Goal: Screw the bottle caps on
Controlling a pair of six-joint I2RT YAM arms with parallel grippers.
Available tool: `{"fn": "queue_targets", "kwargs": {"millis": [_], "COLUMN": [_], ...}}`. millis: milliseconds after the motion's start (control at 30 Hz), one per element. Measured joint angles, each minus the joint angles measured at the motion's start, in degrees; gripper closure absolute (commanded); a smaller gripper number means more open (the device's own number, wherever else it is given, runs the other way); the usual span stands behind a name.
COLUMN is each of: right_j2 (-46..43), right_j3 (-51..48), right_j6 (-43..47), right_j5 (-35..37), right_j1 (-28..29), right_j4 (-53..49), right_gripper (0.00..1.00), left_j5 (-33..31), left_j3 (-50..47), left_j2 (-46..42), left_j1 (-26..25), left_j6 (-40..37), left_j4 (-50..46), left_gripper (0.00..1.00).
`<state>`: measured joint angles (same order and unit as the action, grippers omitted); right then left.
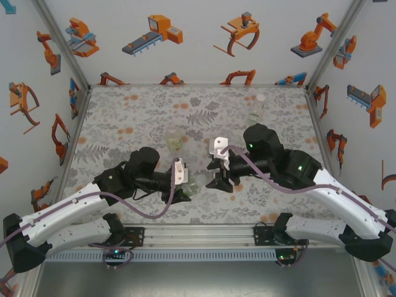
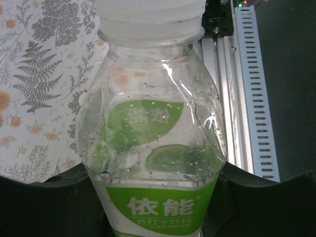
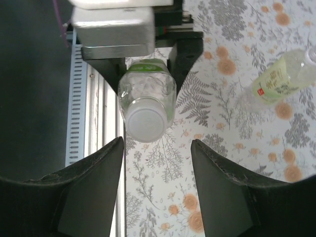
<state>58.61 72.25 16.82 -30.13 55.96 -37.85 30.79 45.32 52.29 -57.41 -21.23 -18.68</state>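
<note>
My left gripper (image 2: pixel 158 207) is shut on the green-labelled clear bottle (image 2: pixel 153 128), which lies level in its jaws and points right toward my other arm. A white cap (image 2: pixel 148 15) sits on the bottle's neck. In the right wrist view that cap (image 3: pixel 144 118) faces me, just beyond my open right gripper (image 3: pixel 157 143), and nothing is between the fingers. From above, the left gripper (image 1: pixel 183 189) and the right gripper (image 1: pixel 221 179) face each other near the front middle. The yellowish bottle (image 1: pixel 175 141) rests mid-mat. The colourless bottle (image 1: pixel 255 113) stands far right, with a small white cap (image 1: pixel 262 98) on it.
The floral mat (image 1: pixel 142 111) covers the table. An aluminium rail (image 1: pixel 198 234) runs along the near edge, well below the held bottle. The yellowish bottle (image 3: pixel 281 79) lies beyond and to the left of my right fingers. Printed walls close the back and sides.
</note>
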Motion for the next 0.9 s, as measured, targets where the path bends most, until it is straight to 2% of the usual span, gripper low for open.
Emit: {"fn": "queue_targets", "kwargs": {"millis": [300,500,600,900], "right_j2": [1.55,2.36,2.54,2.29], "right_j3": [-0.02,-0.50,-0.63,-1.64], "right_j6": [3.21,3.61,3.61,1.90], "right_j5": [-4.87,-6.99,-7.69,-6.99], "right_j1": [0.00,0.00,0.00,0.00], "right_j4": [2.40,3.32,3.80,5.40], "right_gripper": [0.49,0.58,0.65,1.00], "left_j5": [1.03,1.73,1.97,1.60], "left_j3": [1.97,2.36,2.36,2.38], "left_j2": [1.42,1.64,1.70,1.36], "left_j1": [0.00,0.00,0.00,0.00], "left_j6": [-0.28,-0.44,-0.42,-0.39], "left_j4": [-2.08,-2.38,-2.43,-3.13], "left_gripper": [1.00,1.00,1.00,1.00]}}
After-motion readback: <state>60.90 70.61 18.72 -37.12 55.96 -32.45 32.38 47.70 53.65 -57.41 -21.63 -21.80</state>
